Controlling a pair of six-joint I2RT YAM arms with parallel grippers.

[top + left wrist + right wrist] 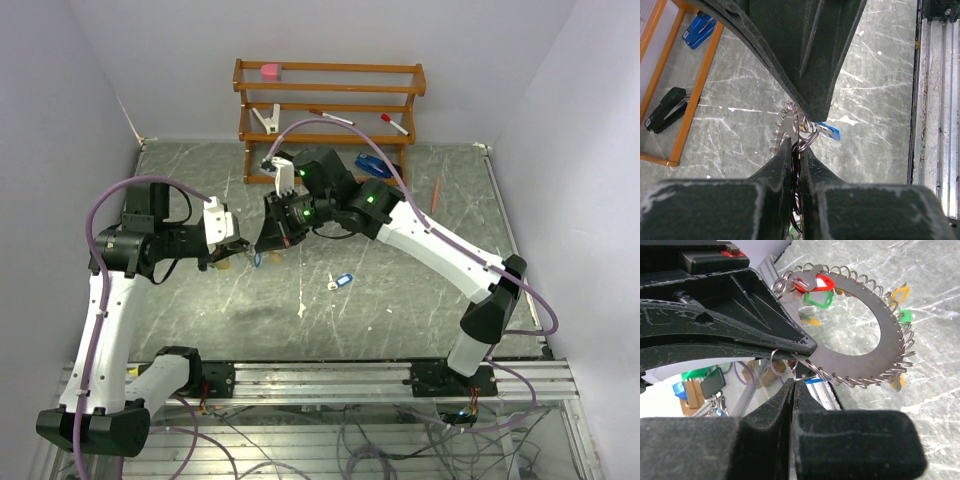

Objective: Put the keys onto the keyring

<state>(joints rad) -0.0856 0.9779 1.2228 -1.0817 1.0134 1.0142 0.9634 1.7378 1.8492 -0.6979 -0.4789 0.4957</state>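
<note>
Two robot arms meet over a dark marbled worktop (pixel 400 290), both reaching for the keyring (pixel 855 362), a flat grey metal disc with a wide hole, its rim lined with small wire loops (pixel 856 383). The left hand (pixel 235 250) is closed on the disc's edge and holds it clear of the worktop. The right hand (pixel 270 238) is pressed fully closed with its tips at the rim beside one loop; whether it pinches anything cannot be told. Keys (pixel 812 284) with red, green, yellow and orange tags already hang from the far side of the disc. One blue-tagged key (pixel 341 282) lies loose on the worktop, near the two hands. A wooden rack (pixel 330 100) stands at the back, with a blue stapler (pixel 370 162) in it.
</note>
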